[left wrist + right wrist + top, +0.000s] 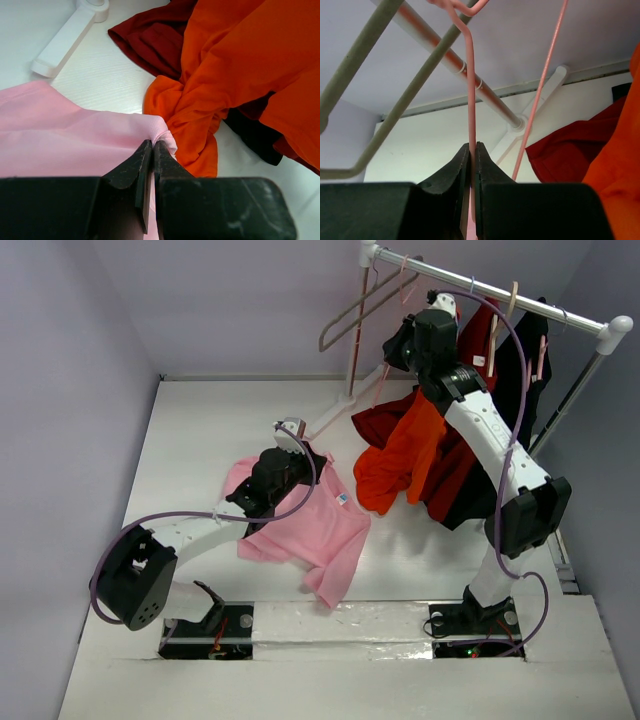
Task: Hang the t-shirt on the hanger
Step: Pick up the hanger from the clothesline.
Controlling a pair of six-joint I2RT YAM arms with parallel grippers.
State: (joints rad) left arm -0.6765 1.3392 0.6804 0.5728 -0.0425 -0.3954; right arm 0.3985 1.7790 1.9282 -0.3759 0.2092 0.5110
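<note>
**Two grips set: shirt low on the left, hanger high on the right**

Both sets of jaws were pressed together, each on one of the task's things. The left jaws pinched a fold at the edge of the light pink t-shirt point(60, 135), with the cloth bunched just above the tips. The rest of the garment lay spread on the white worktop point(200, 420), left of centre. The pinched edge sat close beside a hanging orange shirt point(240, 65); whether the two touched could not be told.

The right jaws were raised to the clothes rail point(490, 295) at the back right and were clamped on a thin limb of the pale pink hanger point(469, 100). That limb ran straight up from the tips to a bend near the rail. A second pink limb slanted just to its right, and a thicker grey-beige hanger point(395, 110) hung to its left.

The hanger therefore sat well above the t-shirt and to its back right, with the orange shirt and a dark red shirt point(155, 40) hanging beside them. The left arm was the nearer one to the t-shirt and the right arm to the hanger.

The coming move probably called for unhooking the hanger and bringing it down and leftward toward the pinched edge. How the hanger's wide axis lay against the shirt could not be read. It looked liable to snag the grey-beige hanger on the way off the rail.
</note>
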